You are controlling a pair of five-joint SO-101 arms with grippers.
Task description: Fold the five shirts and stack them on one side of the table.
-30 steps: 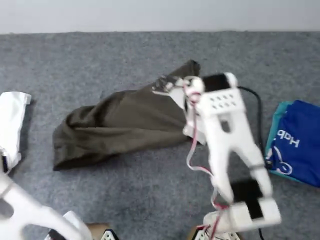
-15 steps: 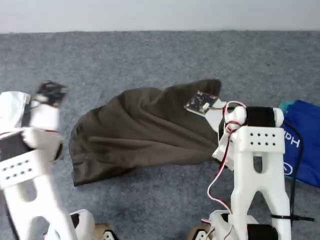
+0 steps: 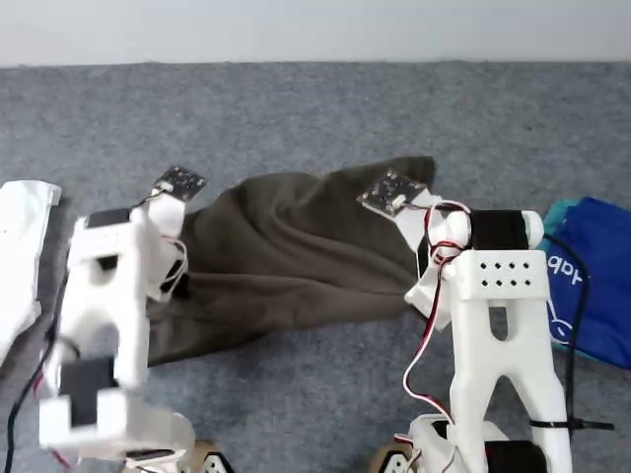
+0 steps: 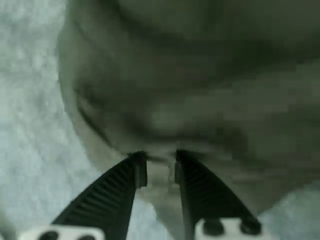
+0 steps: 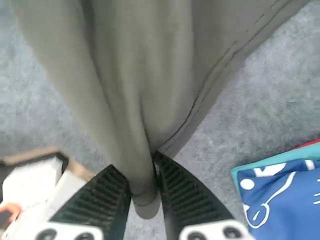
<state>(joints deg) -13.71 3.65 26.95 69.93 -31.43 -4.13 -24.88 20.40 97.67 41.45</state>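
Olive shirt [image 3: 296, 246]: lies rumpled across the middle of the high view on the grey felt-like table top [image 3: 315, 108], drawn out sideways between the two arms, with creases running along its length.
Left gripper [image 4: 156, 167]: sits at the shirt's left end in the high view. Its two fingers are drawn close together, with a bunched edge of the olive cloth beneath them, not yet gripped.
Right gripper [image 5: 142, 172]: sits at the shirt's right end, centre-right of the high view. Its fingers are pinched on a narrow fold of the olive cloth, and a stitched hem runs just beside one of them.
White shirt [image 3: 22, 246]: lies at the left edge of the high view, partly cut off by the frame and apart from the olive one.
Blue shirt [image 3: 592, 286]: lies at the right edge of the high view, with white print and a teal border. It is near the right arm and not touching the olive shirt.
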